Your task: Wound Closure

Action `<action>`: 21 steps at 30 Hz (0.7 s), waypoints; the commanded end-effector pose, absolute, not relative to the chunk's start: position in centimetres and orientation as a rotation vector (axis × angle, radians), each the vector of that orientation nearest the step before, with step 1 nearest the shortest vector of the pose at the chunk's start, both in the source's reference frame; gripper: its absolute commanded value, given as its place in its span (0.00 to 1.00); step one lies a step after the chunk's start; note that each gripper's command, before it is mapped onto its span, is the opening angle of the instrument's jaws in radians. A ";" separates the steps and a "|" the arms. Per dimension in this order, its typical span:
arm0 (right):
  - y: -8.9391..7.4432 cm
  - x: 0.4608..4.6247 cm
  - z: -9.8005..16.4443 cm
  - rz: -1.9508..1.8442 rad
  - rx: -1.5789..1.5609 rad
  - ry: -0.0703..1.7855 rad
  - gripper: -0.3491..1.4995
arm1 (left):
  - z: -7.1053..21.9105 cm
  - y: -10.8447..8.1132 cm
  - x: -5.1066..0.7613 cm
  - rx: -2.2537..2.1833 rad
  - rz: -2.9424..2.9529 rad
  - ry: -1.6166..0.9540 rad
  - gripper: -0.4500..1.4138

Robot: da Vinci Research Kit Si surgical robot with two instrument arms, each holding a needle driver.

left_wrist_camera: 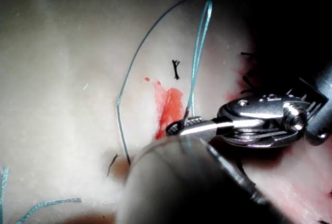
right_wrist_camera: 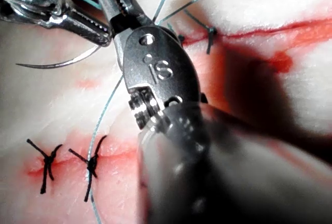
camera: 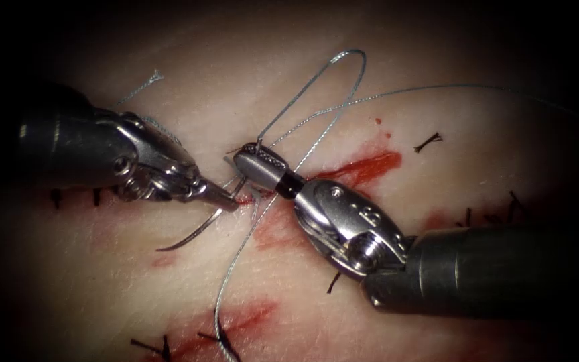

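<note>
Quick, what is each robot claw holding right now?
Left tool: shut on the needle around its middle; the needle lies free above the tissue.
Right tool: shut on the needle near its thread end.

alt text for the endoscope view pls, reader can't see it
The left tool grips the curved needle around its middle, its point lying free over the tissue on the left. The right tool holds the needle near its thread end, with a tall loop of thread at the cut, which is smeared with red fluid.

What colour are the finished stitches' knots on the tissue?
Black; the knots show best in the right wrist view, tied across a red-stained line.
</note>
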State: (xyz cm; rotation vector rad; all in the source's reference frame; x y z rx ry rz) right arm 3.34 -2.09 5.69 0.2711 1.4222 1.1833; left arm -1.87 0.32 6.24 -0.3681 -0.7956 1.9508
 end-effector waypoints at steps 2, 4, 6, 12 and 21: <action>-2.1 3.39 5.7 1.188 0.308 1.427 0.00 | 6.3 0.3 -1.92 -0.375 1.961 -0.797 0.05; -2.1 3.37 5.7 1.197 0.319 1.427 0.00 | 6.3 0.3 -1.93 -0.375 1.960 -0.797 0.19; -2.1 3.35 5.7 1.197 0.321 1.427 0.00 | 6.3 0.3 -1.93 -0.388 1.988 -0.796 0.39; -2.0 3.19 5.7 1.173 0.356 1.448 0.00 | 6.3 0.4 -1.81 -0.567 1.978 -0.822 0.89; -1.8 2.91 5.9 1.007 0.546 1.615 0.00 | 6.1 0.8 -1.40 -0.920 1.710 -1.042 0.89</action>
